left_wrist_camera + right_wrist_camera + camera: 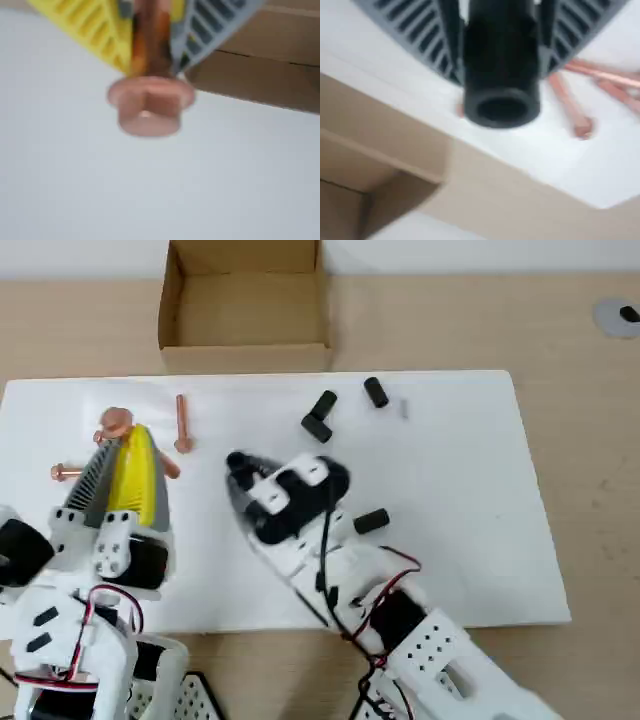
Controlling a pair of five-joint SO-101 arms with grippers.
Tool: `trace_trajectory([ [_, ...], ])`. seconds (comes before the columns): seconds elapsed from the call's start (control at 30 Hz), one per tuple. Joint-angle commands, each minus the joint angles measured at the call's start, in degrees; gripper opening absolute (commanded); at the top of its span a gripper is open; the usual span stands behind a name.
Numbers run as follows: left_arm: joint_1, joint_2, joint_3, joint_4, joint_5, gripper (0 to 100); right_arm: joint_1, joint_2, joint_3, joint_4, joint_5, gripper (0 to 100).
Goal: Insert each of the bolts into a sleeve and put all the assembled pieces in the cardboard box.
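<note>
The left gripper (117, 436) was shut on a bolt (150, 106), its yellow and grey fingers pinching the copper shank so that the flanged head stood clear beyond the fingertips, pointing toward the far side of the table; the other end of the shank was hidden between the fingers. To its right and a little nearer, the right gripper (240, 470) was clamped on a black sleeve (502, 75), whose open bore faced out past the fingertips toward the far left. So the sleeve lay to the right of the bolt, the two well apart over the white board (450, 470), and their long axes were not in line: the bolt ran near to far, while the sleeve slanted toward the far left. By my reading, the mating would need one arm to turn until bore and shank shared an axis, and the exposed head seemed the wrong end to lead with. A loose bolt (182, 423) lay between the two grippers, lengthwise near to far, and loose sleeves (376, 392) lay to the right and farther off. The cardboard box (245, 357) stood beyond the board at the far side, holding nothing I could see.
</note>
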Motion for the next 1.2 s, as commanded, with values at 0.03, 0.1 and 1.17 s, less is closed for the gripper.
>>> trace_trajectory([
  [0.03,7.9,-0.4,-0.4,-1.5,-5.7,1,-2.7,-1.5,4.4,-8.3,-0.1,0.9],
  [0.1,10.8,-0.4,-0.2,-1.4,-8.8,1,-2.8,-1.5,6.7,-11.4,0.6,0.9],
  [1.17,10.2,-0.4,-3.3,11.2,-2.5,1,-2.5,-1.5,9.9,-18.5,2.8,0.9],
])
